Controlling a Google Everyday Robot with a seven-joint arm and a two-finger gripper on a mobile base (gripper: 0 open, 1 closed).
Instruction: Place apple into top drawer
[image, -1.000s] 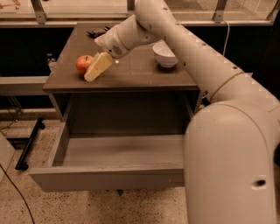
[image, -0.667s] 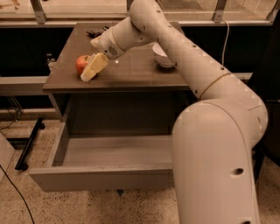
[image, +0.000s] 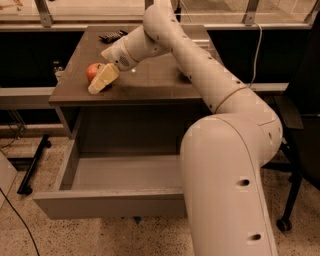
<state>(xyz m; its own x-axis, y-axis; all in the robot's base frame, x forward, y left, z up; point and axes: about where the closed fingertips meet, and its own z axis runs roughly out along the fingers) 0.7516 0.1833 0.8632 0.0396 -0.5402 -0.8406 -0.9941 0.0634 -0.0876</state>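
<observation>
The apple (image: 93, 71), small, round and red-orange, sits on the dark cabinet top (image: 150, 82) near its left edge. My gripper (image: 101, 80) reaches across the top from the right; its pale yellowish finger lies just in front of and against the apple's right side. The top drawer (image: 120, 175), wide, shallow and grey, is pulled open below the cabinet top, and its inside is bare. The white bowl is hidden behind my arm.
A dark flat object (image: 111, 36) lies at the back left of the cabinet top. My large white arm (image: 230, 165) covers the right part of the drawer and cabinet. A black stand leg (image: 32, 167) is on the floor at left, and a chair base (image: 290, 200) at right.
My gripper has slid a little further left along the cabinet top, closing in on the apple. The apple and the drawer have not moved.
</observation>
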